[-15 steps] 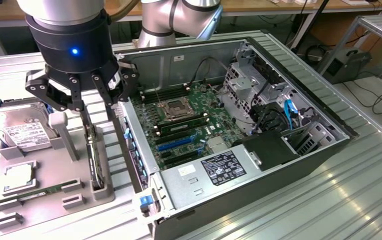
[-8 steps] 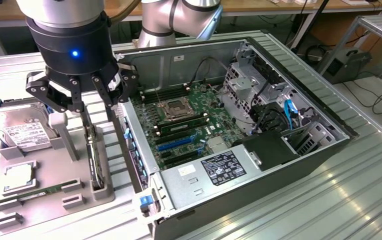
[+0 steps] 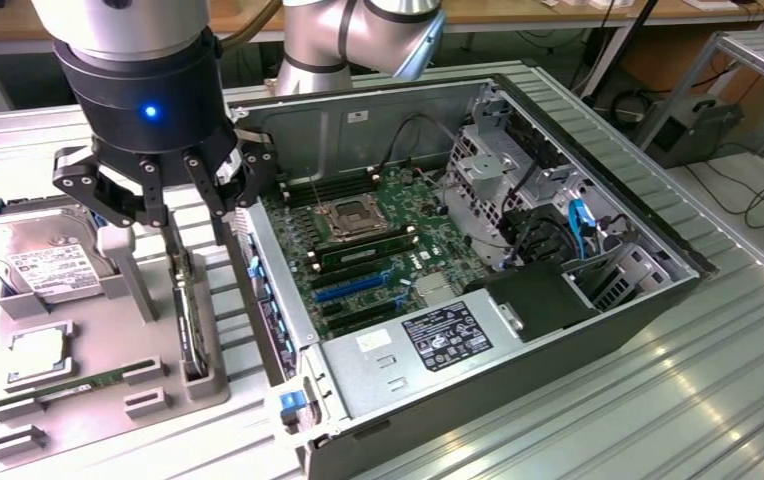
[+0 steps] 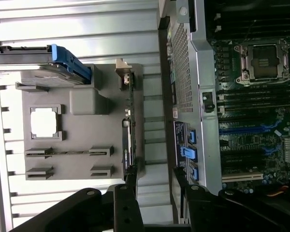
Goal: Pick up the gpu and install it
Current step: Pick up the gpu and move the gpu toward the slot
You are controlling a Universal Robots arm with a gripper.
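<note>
The gpu (image 3: 191, 325) stands on its long edge in a slot of the grey holder tray (image 3: 89, 325), on the side nearest the computer case. In the wrist view the gpu (image 4: 129, 125) is edge-on, a thin dark green strip with its silver bracket (image 4: 121, 67) at one end. My gripper (image 3: 206, 285) hangs just above the card, open and holding nothing. In the wrist view the gripper (image 4: 154, 182) has one finger (image 4: 130, 181) in line with the card's end and the other over the gap toward the case.
The tray also holds a silver hard drive (image 3: 38, 262), a CPU (image 3: 38, 352) and a RAM stick (image 3: 82, 385). On the exterior view's right, the open computer case (image 3: 622, 300) lies with its motherboard (image 3: 369, 250) and blue expansion slots (image 3: 353, 288) exposed. Ribbed metal table (image 3: 649, 400) all around.
</note>
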